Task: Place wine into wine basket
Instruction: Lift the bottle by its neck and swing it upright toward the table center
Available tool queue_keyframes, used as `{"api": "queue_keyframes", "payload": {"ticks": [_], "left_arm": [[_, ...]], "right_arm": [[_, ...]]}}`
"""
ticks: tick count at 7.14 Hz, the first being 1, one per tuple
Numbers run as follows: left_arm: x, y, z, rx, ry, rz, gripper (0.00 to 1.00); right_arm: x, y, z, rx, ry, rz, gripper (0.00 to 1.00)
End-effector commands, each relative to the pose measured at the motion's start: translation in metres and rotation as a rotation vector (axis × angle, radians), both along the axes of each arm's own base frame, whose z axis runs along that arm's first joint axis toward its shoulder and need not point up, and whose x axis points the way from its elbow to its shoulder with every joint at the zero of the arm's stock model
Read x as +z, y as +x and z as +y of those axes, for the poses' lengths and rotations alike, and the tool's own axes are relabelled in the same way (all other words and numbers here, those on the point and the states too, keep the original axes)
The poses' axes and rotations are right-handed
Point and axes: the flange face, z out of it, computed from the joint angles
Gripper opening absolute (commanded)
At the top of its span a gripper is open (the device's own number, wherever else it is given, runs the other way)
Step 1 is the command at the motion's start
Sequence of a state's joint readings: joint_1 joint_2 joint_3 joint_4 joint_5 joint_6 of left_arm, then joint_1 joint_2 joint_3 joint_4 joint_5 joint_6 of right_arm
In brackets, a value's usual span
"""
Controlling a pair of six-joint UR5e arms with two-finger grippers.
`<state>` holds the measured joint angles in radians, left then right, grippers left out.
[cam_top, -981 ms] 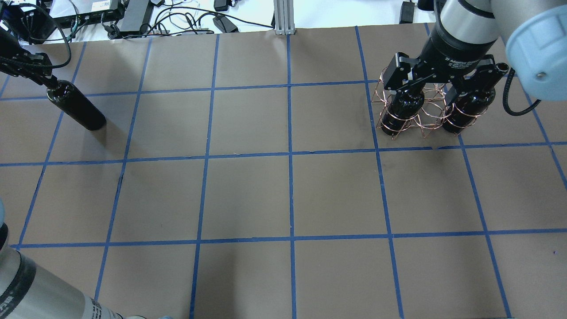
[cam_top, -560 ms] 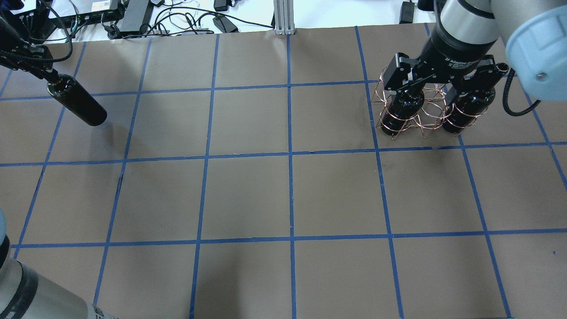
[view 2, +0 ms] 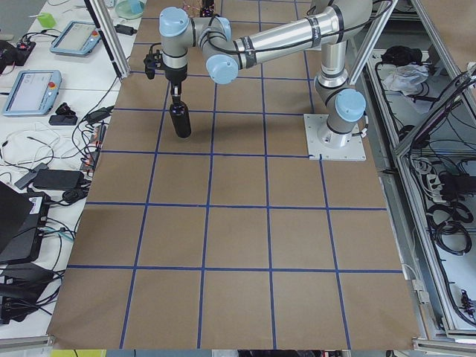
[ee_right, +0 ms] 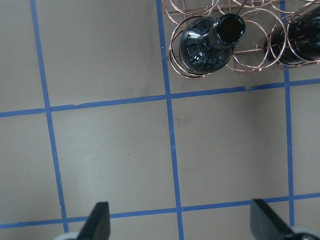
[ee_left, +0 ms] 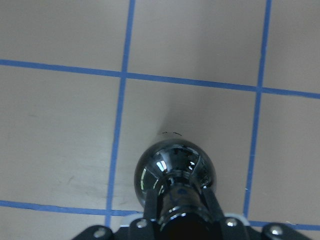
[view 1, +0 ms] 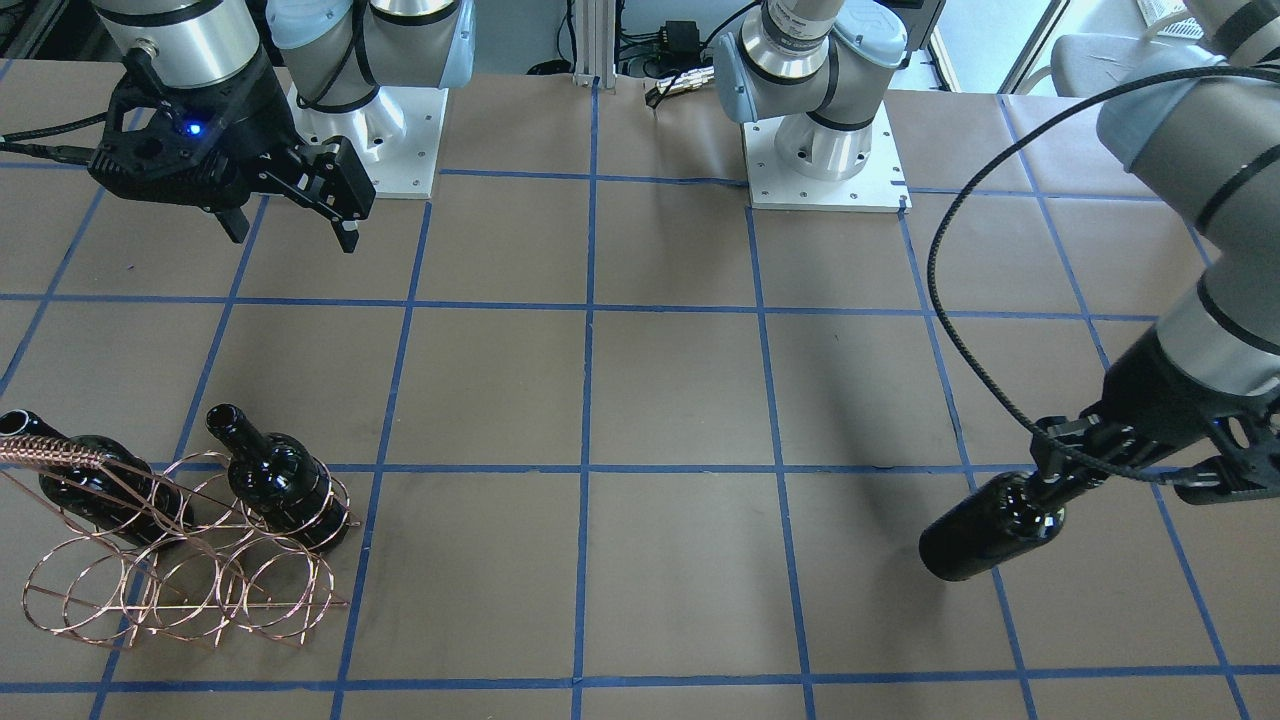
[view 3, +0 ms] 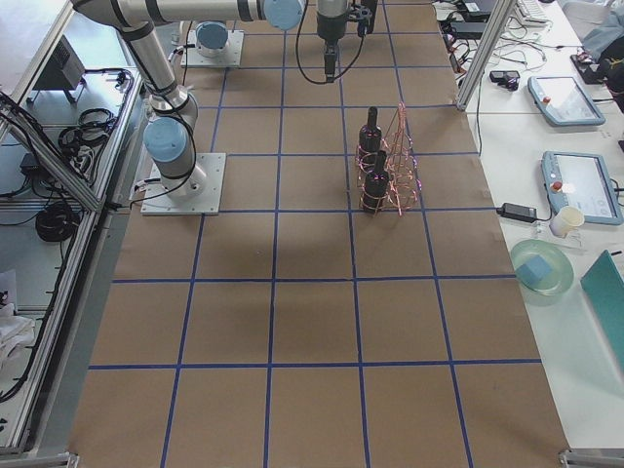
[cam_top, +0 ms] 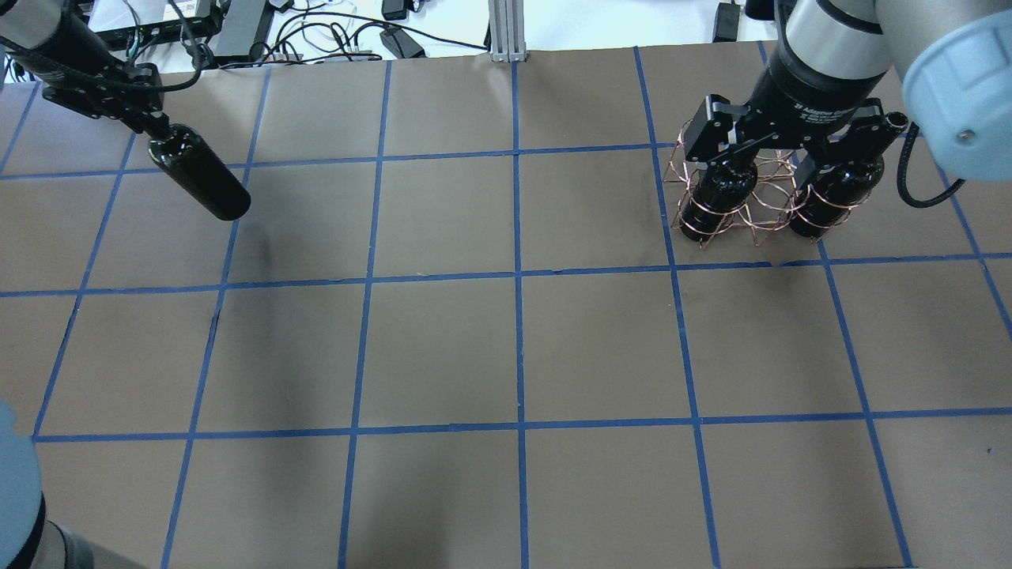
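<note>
My left gripper is shut on the neck of a glossy black wine bottle and holds it tilted above the table at the far left. It also shows in the front view and the left wrist view. The copper wire wine basket stands at the far right, also seen in the front view. It holds two black bottles, one at its left end and one at its right. My right gripper is open and empty, high above the basket.
The table is brown paper with a blue tape grid. Cables and electronics and an aluminium post lie past the far edge. The two arm bases sit at the robot's side.
My left gripper has carried the bottle to the right in the overhead view, off the left edge. The right arm, basket and its two bottles have not moved.
</note>
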<state>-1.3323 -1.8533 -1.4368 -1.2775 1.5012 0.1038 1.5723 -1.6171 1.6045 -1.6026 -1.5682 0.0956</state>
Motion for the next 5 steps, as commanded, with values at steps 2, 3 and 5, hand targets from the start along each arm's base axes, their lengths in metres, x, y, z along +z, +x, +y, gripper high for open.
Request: {"api": "queue_keyframes", "payload": {"ticks": [2, 3, 5], "left_arm": [[-0.002, -0.121, 0.04, 0.084, 0.029, 0.046, 0.0], [-0.016, -0.154, 0.06, 0.087, 0.056, 0.049, 0.0], [-0.037, -0.208, 0.104, 0.123, 0.051, 0.062, 0.0]], "right_arm": [[0.0, 0.0, 0.0, 0.0, 0.0, 0.001, 1.0], [0.001, 0.0, 0.0, 0.001, -0.002, 0.0, 1.0], [0.001, 0.0, 0.0, -0.001, -0.002, -0.001, 1.0]]}}
